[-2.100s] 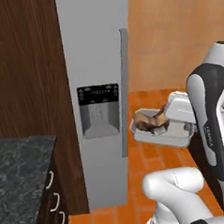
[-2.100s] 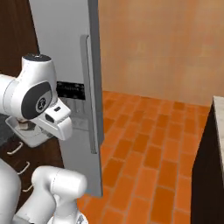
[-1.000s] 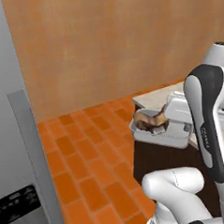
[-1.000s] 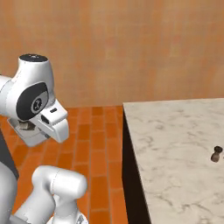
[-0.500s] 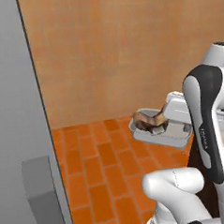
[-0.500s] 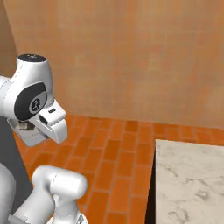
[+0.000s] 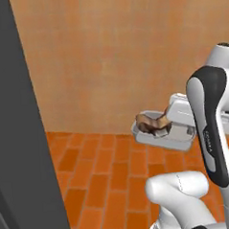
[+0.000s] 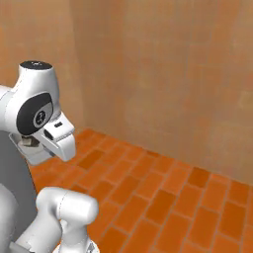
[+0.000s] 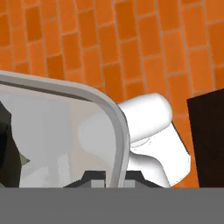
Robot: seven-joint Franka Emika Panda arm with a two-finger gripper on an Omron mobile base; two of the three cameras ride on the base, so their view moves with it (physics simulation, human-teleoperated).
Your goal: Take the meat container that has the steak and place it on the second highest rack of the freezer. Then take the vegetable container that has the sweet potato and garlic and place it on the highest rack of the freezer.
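A tan wall (image 7: pixel 122 58) rises behind an orange brick floor (image 7: pixel 106 179) in both base views. In the left base view a tall dark grey panel (image 7: pixel 16 122) stands along the left edge; whether it is the freezer door cannot be told from here. The white arm (image 7: pixel 211 129) rises at the lower right of that view and at the lower left of the right base view, where its rounded head (image 8: pixel 34 106) sits high above the floor.

A pale grey tray (image 7: pixel 158 133) is carried in the air in front of the arm, above the brick floor and touching nothing else. It lies roughly level. In the hand view its rounded rim (image 9: pixel 116 127) curves across the frame, with the floor far below it.

The hand (image 9: pixel 111 177) shows at the bottom of the hand view, its jaws pressed together on the tray's rim, one dark fingertip (image 9: pixel 89 177) on the inner side of the rim and the other on the outer side.

The steak (image 7: pixel 152 122), a small red-brown chunk with tan edges, lies inside the tray toward its left end. It is much smaller than the tray
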